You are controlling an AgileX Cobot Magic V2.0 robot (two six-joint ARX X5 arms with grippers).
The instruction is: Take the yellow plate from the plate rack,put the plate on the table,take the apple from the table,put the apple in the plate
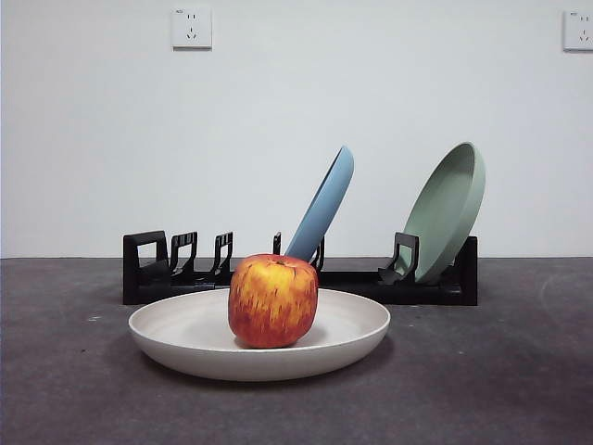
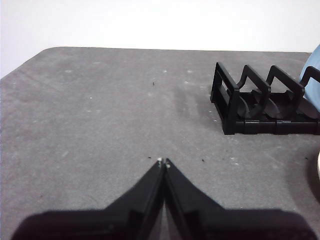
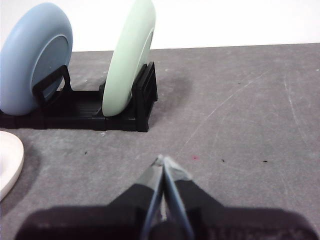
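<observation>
— One apple [image 1: 272, 300] sitting in the yellow plate [image 1: 185, 338], flat on the table [image 1: 74, 389]?
— Yep. Blue plate [image 1: 324, 206] and green plate [image 1: 449, 211] leaning in the rack [image 1: 431, 286]. Left gripper [image 2: 163, 161] and right gripper [image 3: 163, 159] both clenched, holding nothing.

Apple [image 1: 272, 300] upright in yellow plate [image 1: 185, 336]

the dark grey table [image 1: 519, 389] carries the yellow plate [image 1: 185, 338]; behind it, the plate rack [image 1: 435, 287]

right gripper [image 3: 163, 161] jaws closed, empty, over table [image 3: 240, 115] | blue plate [image 3: 35, 57], green plate [image 3: 127, 60] upright in plate rack [image 3: 90, 112] | yellow plate [image 3: 9, 162] edge nearby
</observation>
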